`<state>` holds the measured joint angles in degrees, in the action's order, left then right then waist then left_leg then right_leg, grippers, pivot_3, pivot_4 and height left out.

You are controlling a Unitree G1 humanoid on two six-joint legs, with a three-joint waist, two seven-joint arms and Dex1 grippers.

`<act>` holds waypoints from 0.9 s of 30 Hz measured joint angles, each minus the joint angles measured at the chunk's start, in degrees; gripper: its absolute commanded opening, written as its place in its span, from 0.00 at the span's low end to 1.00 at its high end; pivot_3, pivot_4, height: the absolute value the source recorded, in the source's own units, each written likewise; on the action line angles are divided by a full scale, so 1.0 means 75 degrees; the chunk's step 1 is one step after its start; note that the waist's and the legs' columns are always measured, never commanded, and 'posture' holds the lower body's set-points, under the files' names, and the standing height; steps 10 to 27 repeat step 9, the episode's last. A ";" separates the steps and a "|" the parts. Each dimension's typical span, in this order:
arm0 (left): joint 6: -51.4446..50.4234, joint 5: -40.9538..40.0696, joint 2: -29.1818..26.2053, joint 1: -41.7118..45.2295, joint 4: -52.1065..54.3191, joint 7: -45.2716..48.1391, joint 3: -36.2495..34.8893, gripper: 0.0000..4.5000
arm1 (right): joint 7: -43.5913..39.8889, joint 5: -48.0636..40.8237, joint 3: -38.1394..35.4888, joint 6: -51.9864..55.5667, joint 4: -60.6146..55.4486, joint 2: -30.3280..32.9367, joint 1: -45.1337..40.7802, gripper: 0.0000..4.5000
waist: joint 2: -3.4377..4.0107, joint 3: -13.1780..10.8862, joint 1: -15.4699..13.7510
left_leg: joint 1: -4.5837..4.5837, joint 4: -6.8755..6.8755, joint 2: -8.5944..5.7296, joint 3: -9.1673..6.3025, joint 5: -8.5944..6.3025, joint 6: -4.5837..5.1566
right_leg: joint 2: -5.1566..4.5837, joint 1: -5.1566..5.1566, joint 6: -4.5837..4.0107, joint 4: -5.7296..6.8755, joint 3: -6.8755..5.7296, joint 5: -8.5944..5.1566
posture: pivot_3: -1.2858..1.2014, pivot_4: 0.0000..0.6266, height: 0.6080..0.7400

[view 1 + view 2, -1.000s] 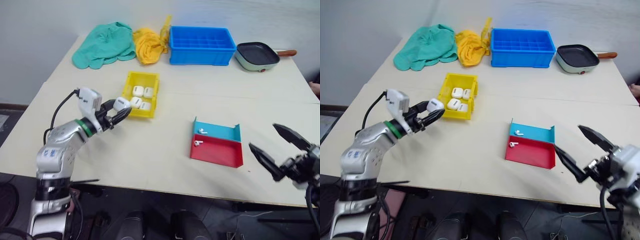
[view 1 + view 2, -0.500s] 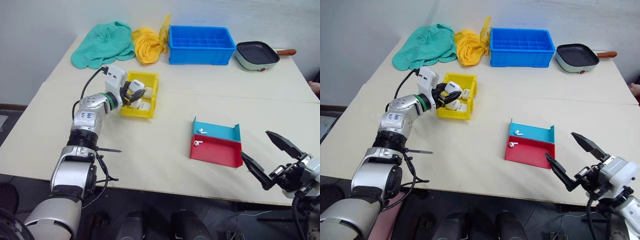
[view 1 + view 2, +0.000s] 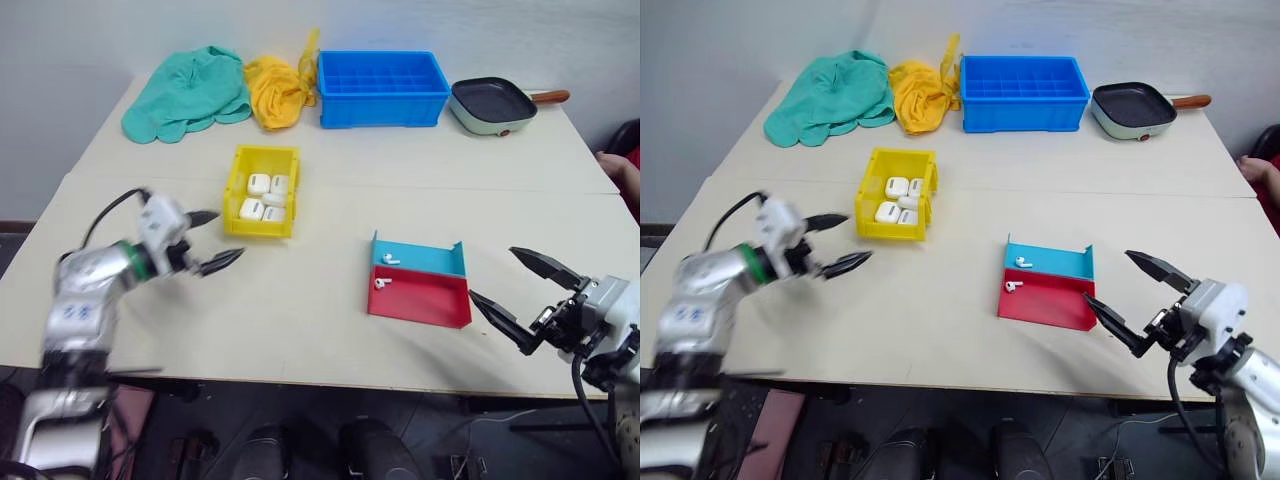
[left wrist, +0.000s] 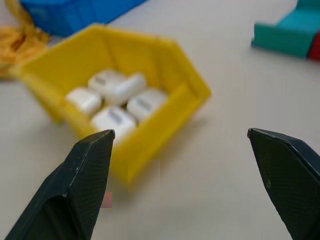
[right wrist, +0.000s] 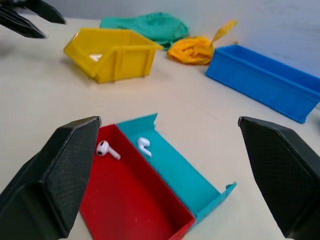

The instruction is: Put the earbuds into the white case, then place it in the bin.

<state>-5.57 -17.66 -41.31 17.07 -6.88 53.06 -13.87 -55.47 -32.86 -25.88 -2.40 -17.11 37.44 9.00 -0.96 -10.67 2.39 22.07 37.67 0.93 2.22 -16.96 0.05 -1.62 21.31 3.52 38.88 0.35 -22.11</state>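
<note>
The yellow bin (image 3: 263, 225) sits left of centre on the table with several white cases (image 3: 266, 198) lying in it. My left gripper (image 3: 230, 233) hovers open and empty just to the near left of the bin; in the left wrist view its fingers (image 4: 90, 165) frame the bin (image 4: 192, 82) and the cases (image 4: 117, 97). One earbud (image 3: 389, 260) lies in the teal tray (image 3: 435, 262), the other earbud (image 3: 380, 283) in the red tray (image 3: 425, 302). My right gripper (image 3: 492, 272) stands open and empty just right of the trays, pointing at them.
Along the far edge lie a green cloth (image 3: 185, 92), a yellow cloth (image 3: 277, 90), a blue divided crate (image 3: 382, 88) and a small frying pan (image 3: 490, 103). A person's arm (image 3: 1262, 165) shows at the right edge.
My left gripper carried a white case over the yellow bin, opened and let it go there, then drew back to the near left. The right gripper stayed open beside the trays.
</note>
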 measured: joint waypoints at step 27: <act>0.0511 0.0154 -0.0752 -0.3836 0.1261 0.0131 -0.2151 1.00 | -0.1929 0.0127 0.0011 -0.0219 0.1722 0.1541 -0.0495 1.00 | -0.0003 0.0001 -0.0273 | -0.0022 -0.0012 -0.0008 -0.0026 -0.0037 0.0066 | -0.0017 -0.0101 -0.0016 -0.0146 -0.0028 -0.0007 | 0.52 0.24 1.00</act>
